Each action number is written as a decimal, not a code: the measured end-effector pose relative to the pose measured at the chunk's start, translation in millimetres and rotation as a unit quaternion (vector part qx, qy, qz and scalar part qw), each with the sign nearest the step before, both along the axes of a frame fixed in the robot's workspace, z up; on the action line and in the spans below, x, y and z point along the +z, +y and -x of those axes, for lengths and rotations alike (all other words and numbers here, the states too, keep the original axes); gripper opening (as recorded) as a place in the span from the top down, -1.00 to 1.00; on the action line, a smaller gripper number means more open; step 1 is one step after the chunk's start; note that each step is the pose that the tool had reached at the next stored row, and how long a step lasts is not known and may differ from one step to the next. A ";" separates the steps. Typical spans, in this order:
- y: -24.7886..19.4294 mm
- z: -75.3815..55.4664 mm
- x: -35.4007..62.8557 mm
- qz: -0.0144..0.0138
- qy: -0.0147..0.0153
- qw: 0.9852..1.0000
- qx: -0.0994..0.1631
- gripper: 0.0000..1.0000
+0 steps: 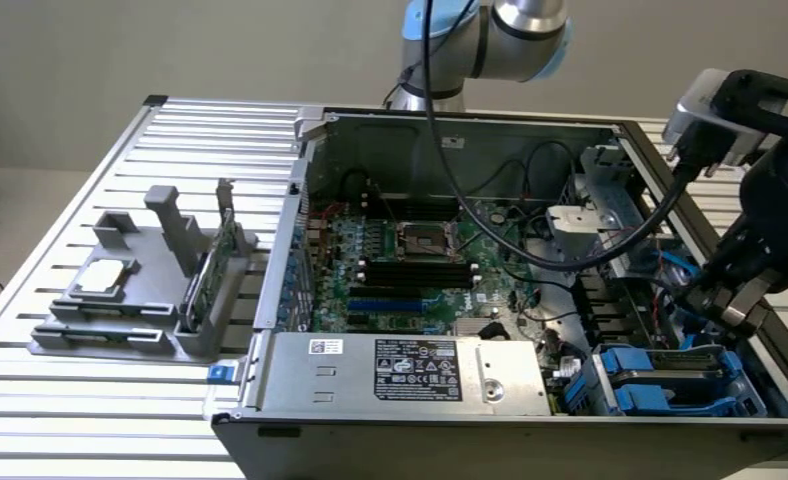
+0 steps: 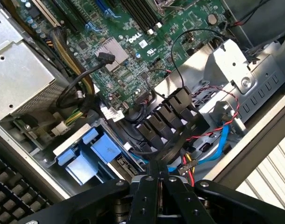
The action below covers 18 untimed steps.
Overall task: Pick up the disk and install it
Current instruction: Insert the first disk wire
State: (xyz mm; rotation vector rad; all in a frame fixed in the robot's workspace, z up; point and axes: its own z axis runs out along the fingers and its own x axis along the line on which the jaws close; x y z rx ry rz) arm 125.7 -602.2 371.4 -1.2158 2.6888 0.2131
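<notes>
Wrist view: end effector (image 2: 157, 175) near disk (image 2: 93, 151)

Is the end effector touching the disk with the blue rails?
Apart. In the wrist view the shut end effector sits clear of the disk, with a plain gap between them.

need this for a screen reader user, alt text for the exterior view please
A robot arm's black gripper, shut, hangs over the exterior view's right end of an open computer case lying on a slatted metal table. A blue-railed disk sits in the case below it.
</notes>
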 end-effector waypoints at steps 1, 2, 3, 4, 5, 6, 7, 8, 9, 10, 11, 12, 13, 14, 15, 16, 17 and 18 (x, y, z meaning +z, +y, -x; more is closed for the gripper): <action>0.0 0.0 0.0 0.000 0.004 1.000 -0.005 0.79; 0.0 0.0 0.0 0.000 0.007 1.000 -0.010 0.79; 0.0 0.0 0.0 0.000 0.011 1.000 -0.014 0.79; 0.0 0.0 0.0 0.000 0.015 1.000 -0.019 0.79; 0.0 0.0 -0.1 0.000 0.018 1.000 -0.024 0.79; 0.0 0.0 0.0 0.000 0.022 0.999 -0.029 0.79; 0.0 0.0 0.0 0.000 0.026 0.999 -0.034 0.79; 0.0 0.0 0.0 0.000 0.029 0.999 -0.039 0.79; 0.1 0.0 0.0 0.000 0.033 0.999 -0.044 0.79; 0.1 -0.1 0.1 0.000 0.036 0.998 -0.049 0.79; 0.1 0.0 0.1 0.000 0.040 0.998 -0.054 0.79; 0.1 -0.1 0.0 0.000 0.043 0.997 -0.059 0.79; 0.1 0.0 -0.1 0.000 0.047 0.997 -0.064 0.79; 0.1 0.0 -0.1 0.000 0.050 0.996 -0.069 0.79; 0.1 -0.1 0.0 0.000 0.054 0.996 -0.074 0.79; 0.0 0.0 0.0 0.000 0.057 0.995 -0.079 0.79; 0.0 0.0 0.0 0.000 0.060 0.995 -0.084 0.79; 0.0 0.0 0.0 0.000 0.063 0.994 -0.089 0.79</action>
